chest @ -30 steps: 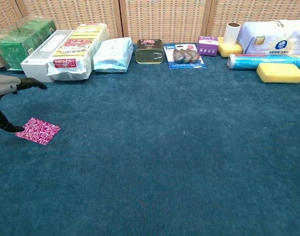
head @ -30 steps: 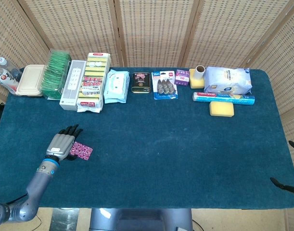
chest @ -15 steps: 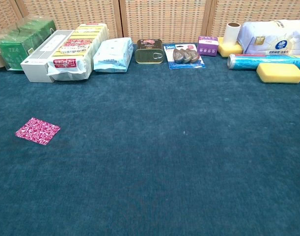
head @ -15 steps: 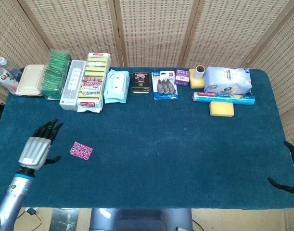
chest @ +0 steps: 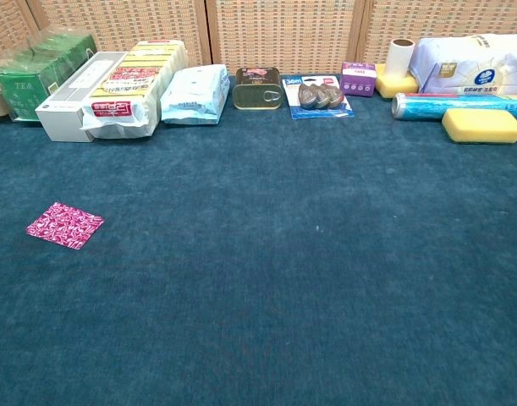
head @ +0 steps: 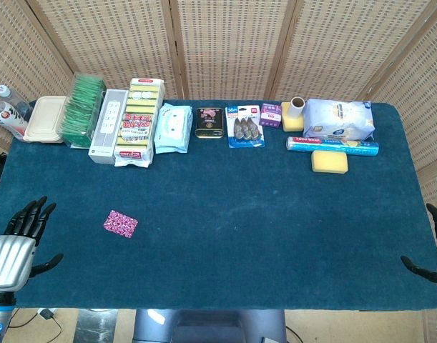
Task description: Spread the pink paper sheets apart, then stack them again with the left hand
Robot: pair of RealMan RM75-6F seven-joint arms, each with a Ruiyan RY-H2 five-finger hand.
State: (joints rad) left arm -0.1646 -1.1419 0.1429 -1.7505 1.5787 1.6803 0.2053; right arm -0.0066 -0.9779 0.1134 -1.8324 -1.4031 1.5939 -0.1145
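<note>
Pink paper sheets (head: 120, 224): lay stacked right of your empty, splayed left hand (head: 14, 241); careless return could scatter them.

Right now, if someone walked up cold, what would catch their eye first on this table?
Probably the pink paper sheets, one small patterned square lying alone on the dark blue cloth toward the near left. Next, the crowded row of packaged goods along the far edge, with a yellow sponge just in front of it at the right. The left hand hangs open off the table's near-left corner, touching nothing.
</note>
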